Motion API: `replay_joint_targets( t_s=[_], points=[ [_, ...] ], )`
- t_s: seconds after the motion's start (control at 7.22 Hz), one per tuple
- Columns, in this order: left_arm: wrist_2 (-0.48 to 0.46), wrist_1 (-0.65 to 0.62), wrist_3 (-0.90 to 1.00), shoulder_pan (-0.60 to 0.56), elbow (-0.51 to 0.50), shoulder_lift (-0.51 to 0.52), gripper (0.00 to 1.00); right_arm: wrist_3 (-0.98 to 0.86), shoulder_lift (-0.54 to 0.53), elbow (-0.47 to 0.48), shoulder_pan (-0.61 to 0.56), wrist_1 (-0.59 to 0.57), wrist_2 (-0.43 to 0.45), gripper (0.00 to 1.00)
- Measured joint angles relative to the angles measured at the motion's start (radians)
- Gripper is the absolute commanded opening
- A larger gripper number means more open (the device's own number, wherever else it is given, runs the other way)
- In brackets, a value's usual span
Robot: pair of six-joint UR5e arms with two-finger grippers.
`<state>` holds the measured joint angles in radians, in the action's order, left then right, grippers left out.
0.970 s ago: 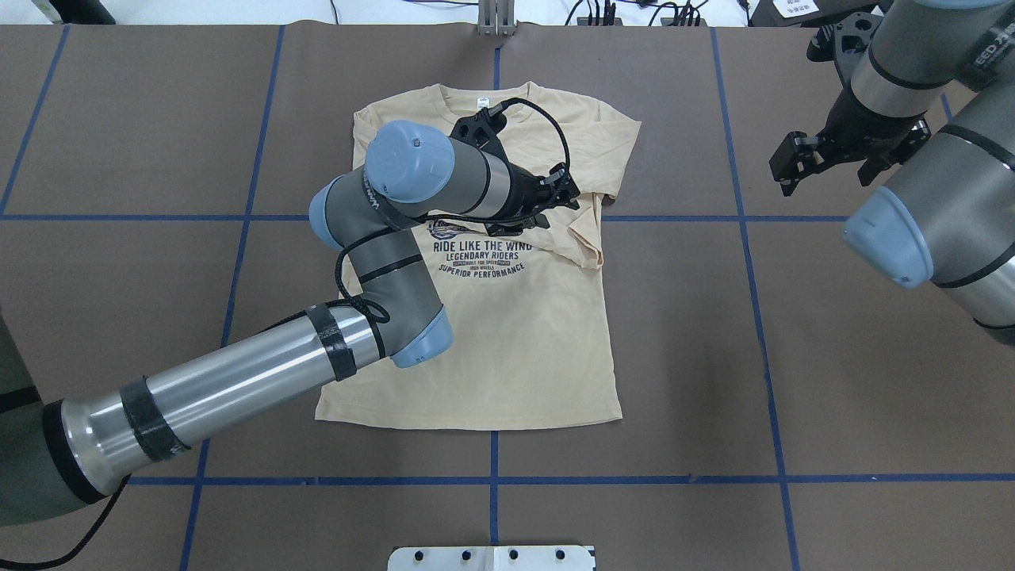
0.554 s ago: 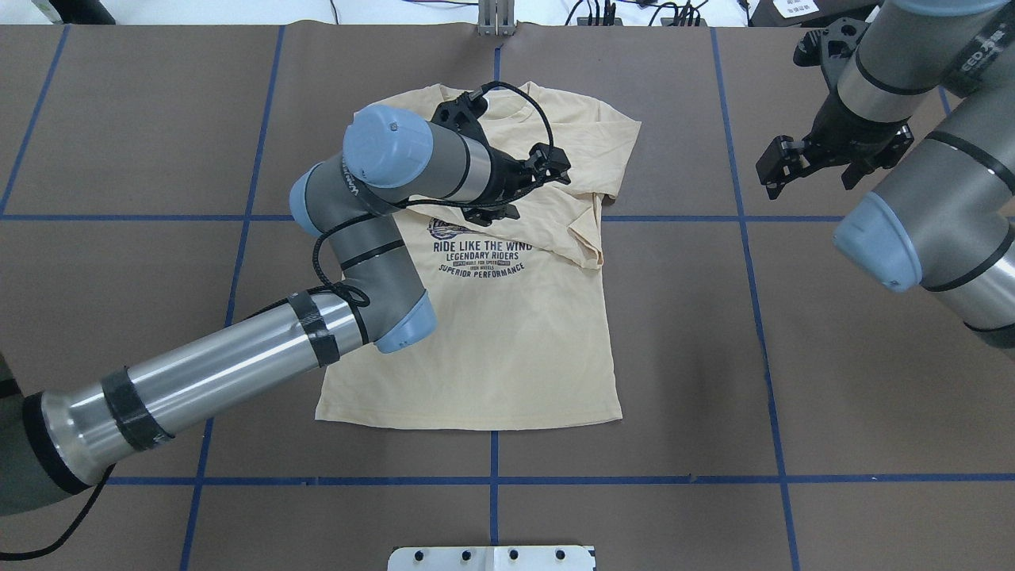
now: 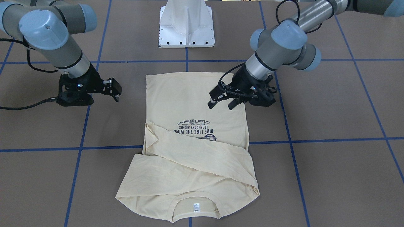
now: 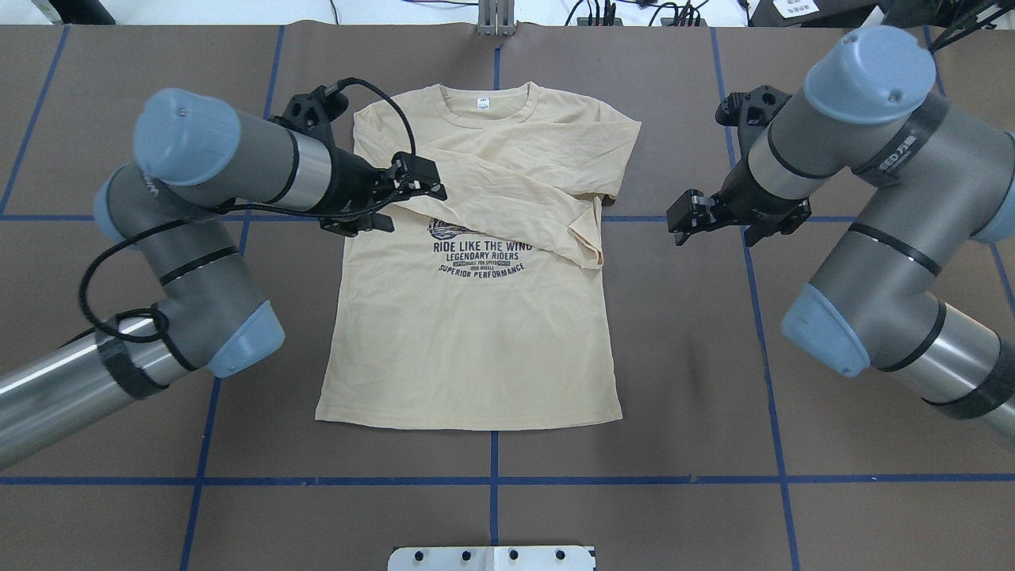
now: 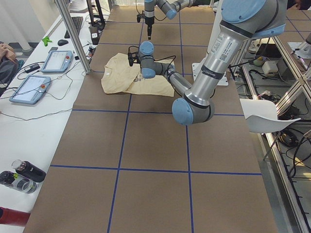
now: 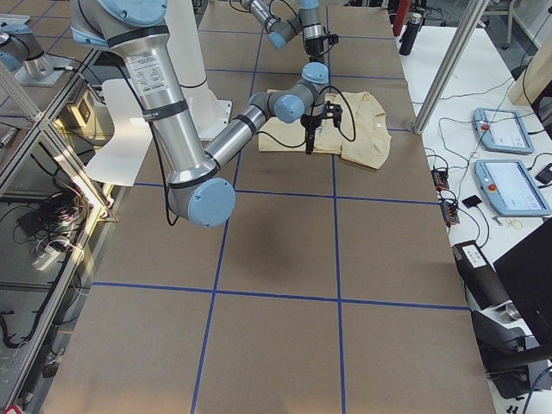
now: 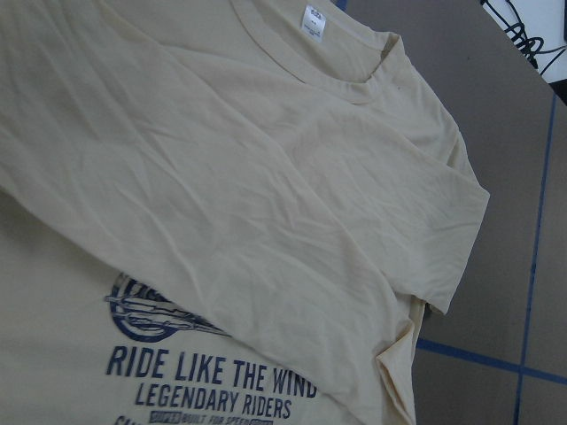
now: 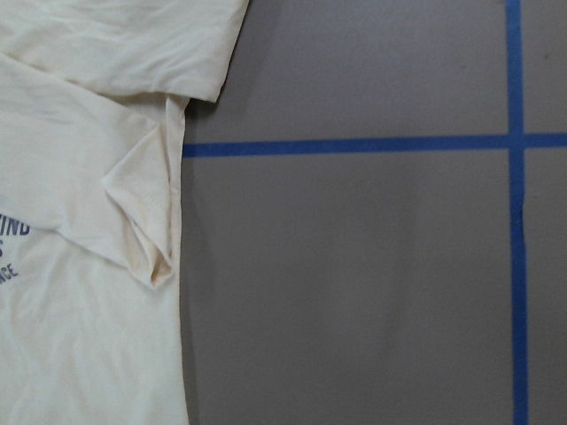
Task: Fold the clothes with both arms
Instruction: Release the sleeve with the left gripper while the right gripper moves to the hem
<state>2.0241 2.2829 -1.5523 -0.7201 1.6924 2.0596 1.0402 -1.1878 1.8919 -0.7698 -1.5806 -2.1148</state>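
The brown table [image 4: 793, 357] before me, gridded with blue tape lines [image 4: 634, 479], carries a cream shirt [image 4: 476, 341] lying flat, print up, and my white base [image 3: 187, 23].

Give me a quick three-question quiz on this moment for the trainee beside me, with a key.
1. True or false: the left arm's black two-finger pincer is shut on a sleeve of the cream-yellow long-sleeved T-shirt.
2. The right arm's black pincer hangs over: A the collar; B the bare brown table beside the shirt; C the hem.
3. Fill in: the shirt's small white neck tag lies at the end ___ the robot's white pedestal base.
Key: 1 false, it is open and holds nothing. 2 B. 3 far from.
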Motion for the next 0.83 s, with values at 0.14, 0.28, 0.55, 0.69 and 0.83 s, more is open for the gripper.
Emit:
replay_joint_targets(
  t_s=[0.14, 0.28, 0.55, 0.69, 0.83],
  points=[
    [0.003, -0.038, 0.042, -0.005, 0.095, -0.063, 1.00, 0.068, -0.018, 0.007, 0.053, 0.046, 0.000, 1.00],
    [0.004, -0.055, 0.059, -0.007, 0.163, -0.107, 1.00, 0.136, -0.047, 0.009, 0.108, 0.132, 0.009, 1.00],
    [0.000, -0.070, 0.068, -0.008, 0.243, -0.156, 1.00, 0.259, -0.114, -0.004, 0.231, 0.339, 0.081, 1.00],
    [-0.002, -0.072, 0.070, -0.009, 0.263, -0.166, 1.00, 0.286, -0.119, -0.019, 0.283, 0.379, 0.117, 1.00],
    [-0.005, -0.072, 0.070, -0.009, 0.271, -0.169, 1.00, 0.307, -0.111, -0.038, 0.318, 0.394, 0.140, 0.99]
  ],
)
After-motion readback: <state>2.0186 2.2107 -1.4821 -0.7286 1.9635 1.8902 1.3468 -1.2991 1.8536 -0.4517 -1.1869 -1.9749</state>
